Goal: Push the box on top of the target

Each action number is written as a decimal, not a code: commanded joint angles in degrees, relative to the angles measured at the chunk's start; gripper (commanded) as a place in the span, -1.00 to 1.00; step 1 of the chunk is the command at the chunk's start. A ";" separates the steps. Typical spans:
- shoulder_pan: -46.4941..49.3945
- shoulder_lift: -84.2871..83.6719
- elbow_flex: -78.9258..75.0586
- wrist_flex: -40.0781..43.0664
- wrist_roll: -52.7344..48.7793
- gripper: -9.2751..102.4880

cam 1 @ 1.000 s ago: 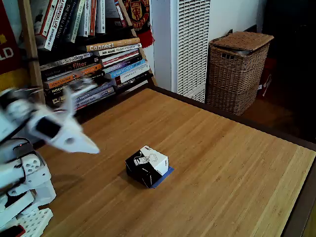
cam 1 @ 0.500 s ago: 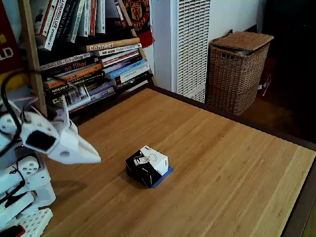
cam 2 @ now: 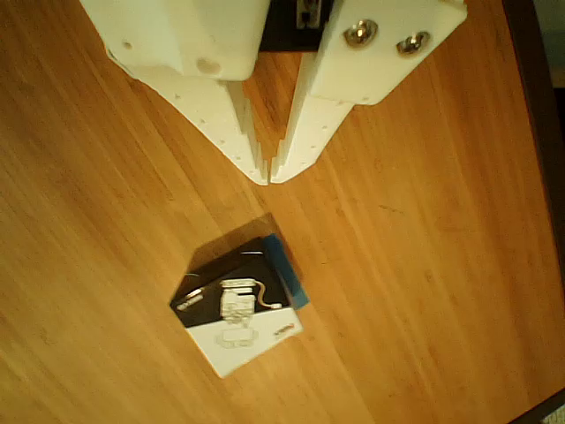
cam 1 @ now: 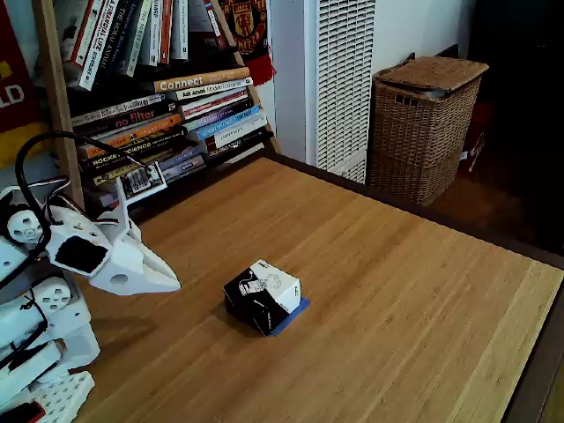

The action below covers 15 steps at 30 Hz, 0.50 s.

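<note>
The box (cam 1: 262, 295) is a small black cuboid with a white printed top, resting mid-table. It covers most of the target (cam 1: 295, 313); just a strip of blue tape peeks out at its right side. In the other view the box (cam 2: 238, 316) lies below the fingertips, with the blue target (cam 2: 284, 268) showing along its upper right edge. My white gripper (cam 1: 169, 282) hangs above the table to the left of the box, apart from it. From the other view the gripper (cam 2: 268, 177) is shut, tips touching, holding nothing.
A shelf of stacked books (cam 1: 167, 119) stands behind the table's far left edge. A wicker basket (cam 1: 425, 123) sits on the floor beyond the far edge, beside a white radiator (cam 1: 344, 79). The arm's base (cam 1: 40, 352) occupies the left front corner.
The gripper has settled lower and steadied left of the box after swinging; its motion blur is gone. The box has not moved.
</note>
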 commanded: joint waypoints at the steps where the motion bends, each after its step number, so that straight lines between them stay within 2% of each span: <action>1: -1.05 0.70 -0.18 -0.88 0.53 -0.83; 15: -6.77 0.70 -0.18 -0.88 1.23 -0.83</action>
